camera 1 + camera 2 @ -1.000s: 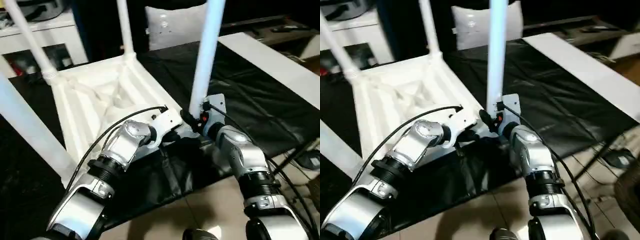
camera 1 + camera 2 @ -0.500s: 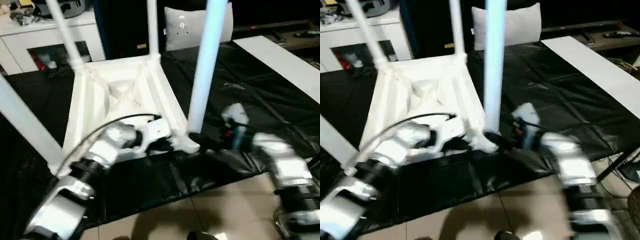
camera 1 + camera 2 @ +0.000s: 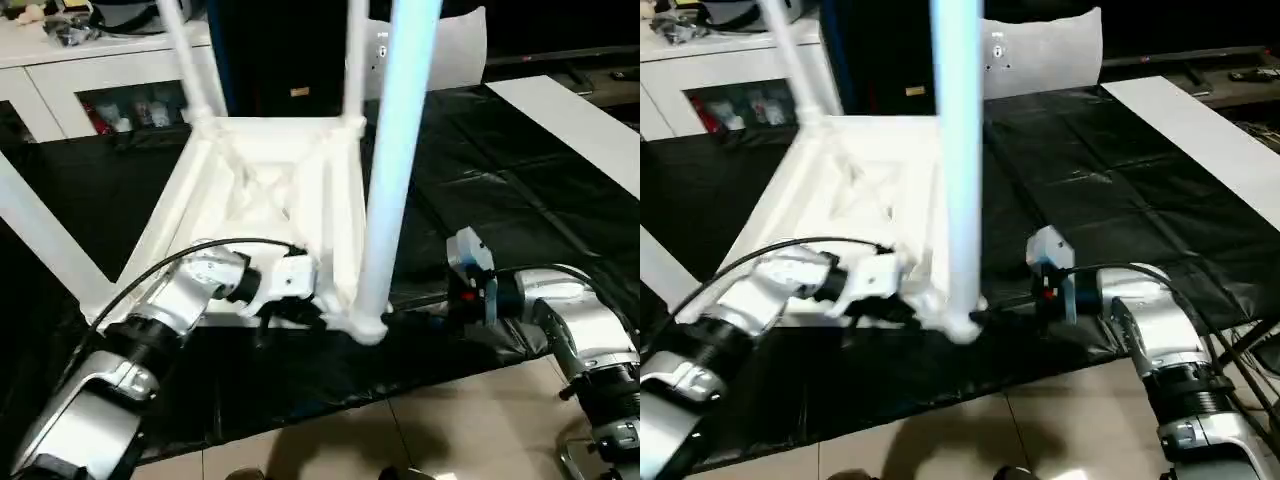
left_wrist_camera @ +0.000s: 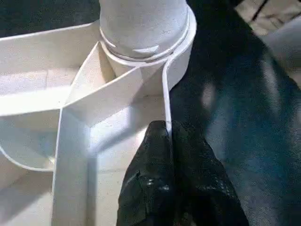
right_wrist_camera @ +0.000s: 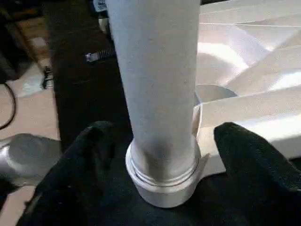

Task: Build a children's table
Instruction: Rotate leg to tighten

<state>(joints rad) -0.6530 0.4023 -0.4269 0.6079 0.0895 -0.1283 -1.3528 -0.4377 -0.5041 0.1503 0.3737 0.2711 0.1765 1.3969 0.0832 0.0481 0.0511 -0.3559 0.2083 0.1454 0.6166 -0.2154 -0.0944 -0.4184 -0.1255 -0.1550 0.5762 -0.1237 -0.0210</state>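
Left eye view, your upturned white plastic ribbed tabletop (image 3: 270, 190), four white tubular legs (image 3: 392, 170) socketed, left gripper (image 4: 168, 136) pinching its rim, right gripper (image 5: 162, 136) spread around nearest leg.

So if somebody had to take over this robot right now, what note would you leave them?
Left gripper: shut, pinching the thin side wall of the table top, which lies upside down on the black mat.
Right gripper: open, one finger on each side of the near leg, not clamping it.
Done: four legs stand in the corner sockets.
Left: confirm the near leg is fully seated, release, then turn the table upright.
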